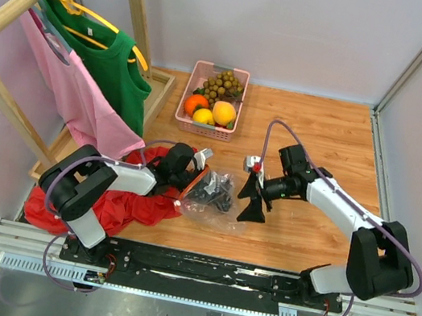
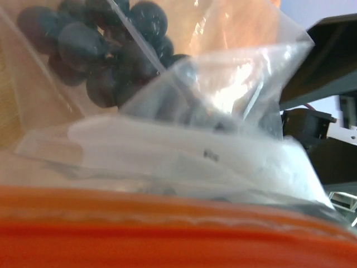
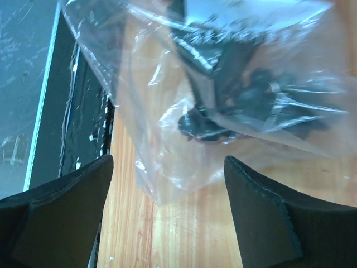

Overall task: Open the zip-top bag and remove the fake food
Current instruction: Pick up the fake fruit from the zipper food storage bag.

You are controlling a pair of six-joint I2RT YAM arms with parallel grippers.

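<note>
The zip-top bag [image 1: 218, 202] lies crumpled on the wooden table, clear plastic with a dark purple bunch [image 1: 213, 190] inside. My left gripper [image 1: 198, 172] is at the bag's left end, shut on its orange-red zip strip [image 2: 167, 234], which fills the bottom of the left wrist view below the purple bunch [image 2: 106, 50]. My right gripper [image 1: 251, 198] stands open just right of the bag. The bag's loose corner [image 3: 167, 123] reaches between the black fingers [image 3: 67, 206], touching neither. More fake food sits in the pink basket [image 1: 203, 130]: a tan bunch [image 1: 224, 85], an orange [image 1: 196, 104] and yellow fruits [image 1: 224, 113].
A red cloth [image 1: 116, 207] is heaped under the left arm at the table's near left. A wooden rack with a green shirt [image 1: 112, 67] and a pink shirt [image 1: 67, 92] stands at the far left. A black rail [image 1: 199, 269] runs along the near edge.
</note>
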